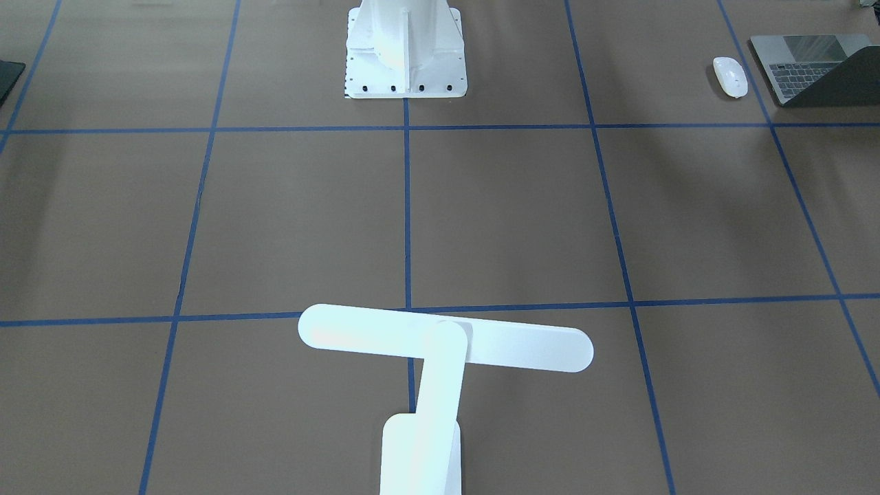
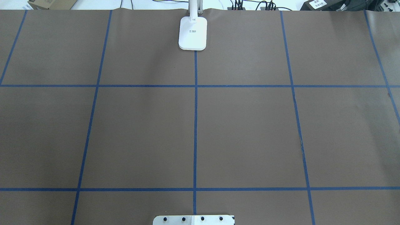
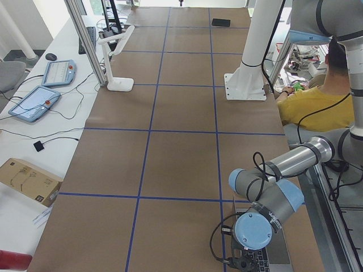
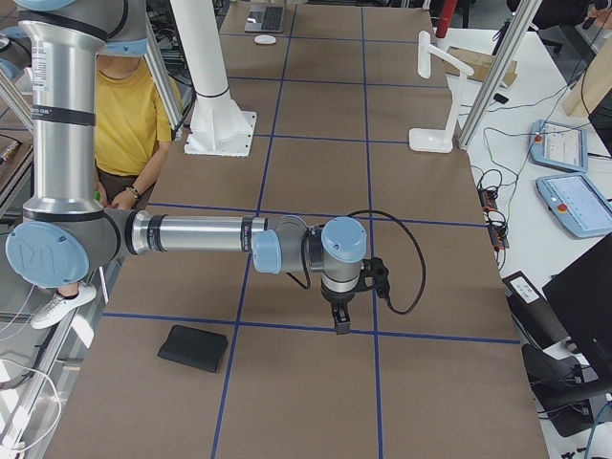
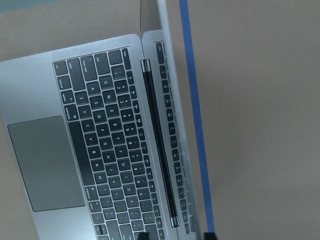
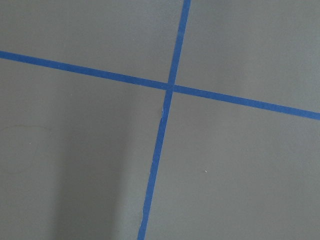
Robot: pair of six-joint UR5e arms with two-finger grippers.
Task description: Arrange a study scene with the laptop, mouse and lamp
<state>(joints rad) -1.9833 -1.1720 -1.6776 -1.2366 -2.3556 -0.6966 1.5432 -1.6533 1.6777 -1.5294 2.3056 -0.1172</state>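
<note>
Left wrist-mounted view: left gripper [image 5: 175, 235] hangs above the open laptop [image 5: 100, 150], fingertips [image 5: 143, 235] set apart, one over the keys, one beyond the screen edge, nothing held. Exterior front-facing: mouse [image 1: 730, 76] just beside the laptop, at the desk [image 1: 515, 220] corner on the robot's left. Lamp [image 1: 445, 340] stands at the far edge, centre. Right gripper [image 4: 339, 320] points down over bare desk; its opening cannot be told.
</note>
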